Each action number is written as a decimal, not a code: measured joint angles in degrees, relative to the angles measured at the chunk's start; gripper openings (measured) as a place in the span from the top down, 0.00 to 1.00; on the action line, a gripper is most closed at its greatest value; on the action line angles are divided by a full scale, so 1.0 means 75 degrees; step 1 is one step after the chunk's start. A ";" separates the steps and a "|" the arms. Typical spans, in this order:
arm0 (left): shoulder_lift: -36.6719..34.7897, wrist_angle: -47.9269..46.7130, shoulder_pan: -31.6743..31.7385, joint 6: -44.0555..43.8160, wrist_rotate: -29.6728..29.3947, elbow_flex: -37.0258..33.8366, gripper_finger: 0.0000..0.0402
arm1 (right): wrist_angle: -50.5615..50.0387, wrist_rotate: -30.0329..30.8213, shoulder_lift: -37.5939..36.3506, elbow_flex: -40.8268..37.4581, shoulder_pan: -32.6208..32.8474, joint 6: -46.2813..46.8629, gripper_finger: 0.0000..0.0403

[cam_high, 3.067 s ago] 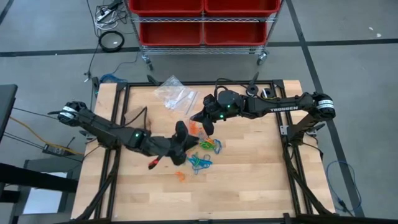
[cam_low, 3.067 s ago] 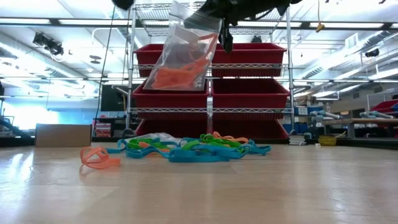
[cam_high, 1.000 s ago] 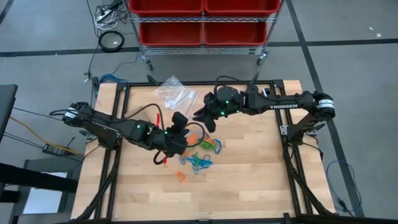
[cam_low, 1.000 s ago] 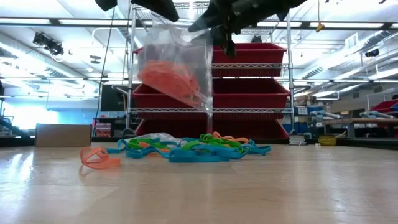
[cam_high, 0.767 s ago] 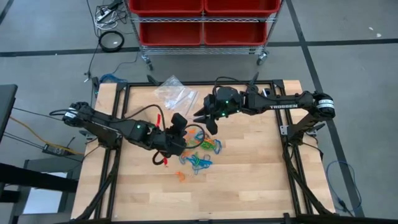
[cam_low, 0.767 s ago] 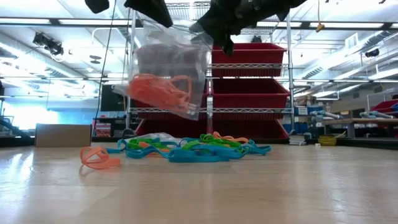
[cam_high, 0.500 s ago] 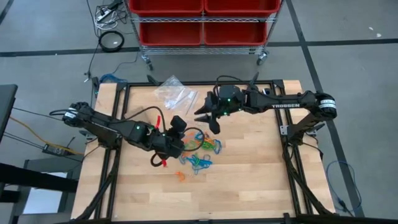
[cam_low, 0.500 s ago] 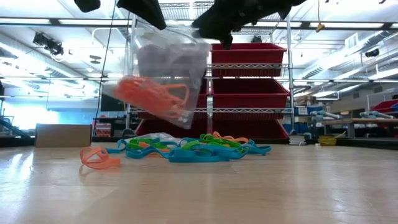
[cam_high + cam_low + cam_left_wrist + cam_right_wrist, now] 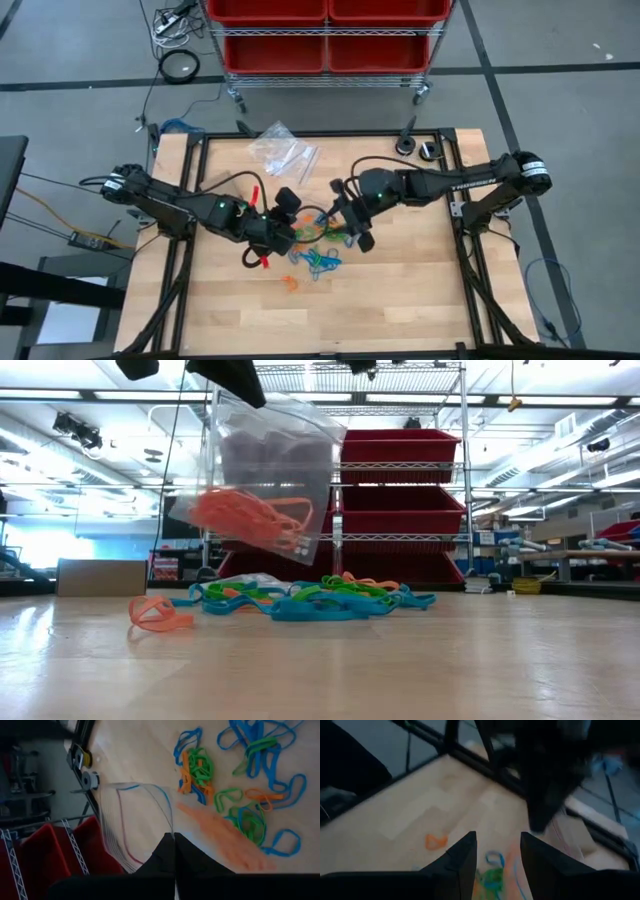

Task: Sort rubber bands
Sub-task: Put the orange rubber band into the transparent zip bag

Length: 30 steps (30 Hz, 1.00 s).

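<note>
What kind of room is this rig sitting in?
Probably a lab or workshop: wire shelving with red bins behind the wooden table, workbenches farther off, and cables on a grey floor.

Clear plastic bags (image 9: 283,150) are seen near the wooden bench's (image 9: 400,290) far edge; red bins (image 9: 325,35) are shelved beyond.

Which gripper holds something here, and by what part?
The left gripper pinches the clear bag by its top edge; the right gripper holds nothing.
</note>
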 joint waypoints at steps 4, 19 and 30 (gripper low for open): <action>0.0000 0.0111 -0.0017 0.0128 0.0073 0.0000 1.00 | -0.0183 0.0252 0.0000 0.0000 -0.0005 0.0005 0.66; 0.0000 0.0746 -0.0199 0.0594 0.0178 0.0000 1.00 | -0.0546 0.0508 0.0000 0.0000 -0.0057 -0.0108 0.65; 0.0000 0.0904 -0.0193 0.0645 0.0082 0.0285 1.00 | -0.1237 0.0573 0.0212 -0.0008 -0.0093 0.0063 0.66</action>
